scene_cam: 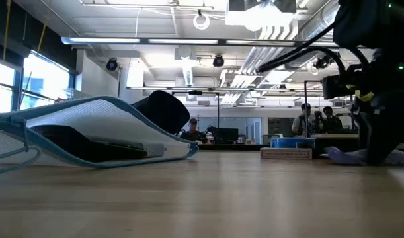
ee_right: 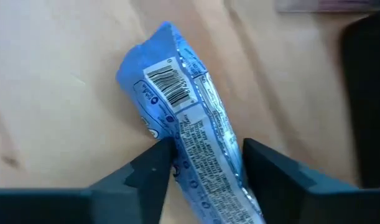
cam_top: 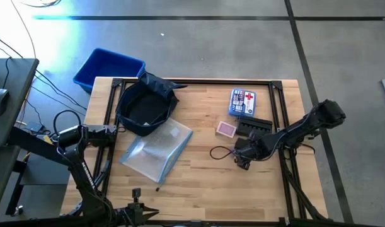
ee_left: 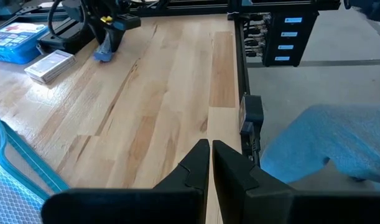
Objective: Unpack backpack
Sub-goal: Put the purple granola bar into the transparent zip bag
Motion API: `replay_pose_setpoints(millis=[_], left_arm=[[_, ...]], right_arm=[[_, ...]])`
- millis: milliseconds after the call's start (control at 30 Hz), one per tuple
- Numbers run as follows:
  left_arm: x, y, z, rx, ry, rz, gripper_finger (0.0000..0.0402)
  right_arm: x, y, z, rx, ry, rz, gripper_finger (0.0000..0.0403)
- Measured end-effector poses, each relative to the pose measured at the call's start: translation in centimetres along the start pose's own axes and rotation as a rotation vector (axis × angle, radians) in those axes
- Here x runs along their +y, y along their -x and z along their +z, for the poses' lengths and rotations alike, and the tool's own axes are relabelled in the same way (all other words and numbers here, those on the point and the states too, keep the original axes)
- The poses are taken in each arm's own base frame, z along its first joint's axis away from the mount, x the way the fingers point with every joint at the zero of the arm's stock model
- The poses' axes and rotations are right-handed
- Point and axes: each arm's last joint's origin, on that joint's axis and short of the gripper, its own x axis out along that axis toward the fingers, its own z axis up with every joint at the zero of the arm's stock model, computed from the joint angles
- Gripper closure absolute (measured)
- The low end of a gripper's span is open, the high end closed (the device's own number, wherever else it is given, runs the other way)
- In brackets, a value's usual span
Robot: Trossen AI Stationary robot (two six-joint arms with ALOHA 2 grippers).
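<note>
Wooden surface (cam_top: 198,183) is carrying everything here, framed by a black rail, with a bright blue bin (cam_top: 108,68) sitting on the floor just past its far left corner. At the left edge the left pincer (cam_top: 118,130) is hovering with its two dark fingers (ee_left: 199,168) pressed together, closed on nothing, pointing toward the right side. The backpack, dark navy and floppy, is lying in the far left part of the surface with its mouth gaping upward and its dark lining showing. Just nearer than it, and touching its lower edge, a clear plastic pouch (cam_top: 157,150) with a blue trim is lying flat. Farther right, a small pink card deck (cam_top: 226,129) is resting near the middle, with a blue and white first-aid box (cam_top: 243,102) beyond it toward the far edge and a flat black object (cam_top: 253,126) just beside the deck. A thin dark cable loop (cam_top: 220,152) is sticking out from the right arm's end. There the right pincer (cam_top: 243,159) is reaching down low over the surface, its fingers (ee_right: 153,171) standing on either side of a blue snack wrapper (ee_right: 177,118) with a barcode; the wrapper is lying between them on the wood, and whether the fingers are actually squeezing it cannot be told.
</note>
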Motion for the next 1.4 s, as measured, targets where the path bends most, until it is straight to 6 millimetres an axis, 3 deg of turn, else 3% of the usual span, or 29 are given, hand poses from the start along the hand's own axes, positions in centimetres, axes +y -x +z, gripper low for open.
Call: replay_pose_setpoints(millis=[200,467,667,867,1000,1200,1400], left_arm=[[0.3,-1.0,0.2,-0.008,-0.064,0.037,0.0402],[1.8,-4.5,1.2,0.022,-0.075,0.124,0.0396],[4.3,-8.2,2.7,0.109,-0.202,0.173,0.0342],[7.4,-12.5,2.8,0.259,-0.361,0.228,0.0266],[9.8,-14.2,1.9,0.383,-0.404,0.330,0.0237],[12.2,-13.9,1.0,0.575,-0.383,0.421,0.0230],[13.4,-13.0,0.5,0.698,-0.332,0.494,0.0236]], right_arm=[[2.2,0.4,0.2,-0.166,-0.137,0.121,0.0386],[6.6,2.8,0.2,-0.643,-0.276,0.318,0.0401],[9.0,2.4,0.1,-0.879,-0.351,0.350,0.0403],[11.0,-0.3,0.8,-0.866,-0.371,0.312,0.0403],[12.4,-1.2,2.6,-0.810,-0.324,0.331,0.0403],[14.1,-0.4,5.4,-0.740,-0.187,0.340,0.0403],[15.1,0.9,6.5,-0.734,-0.131,0.315,0.0403]])
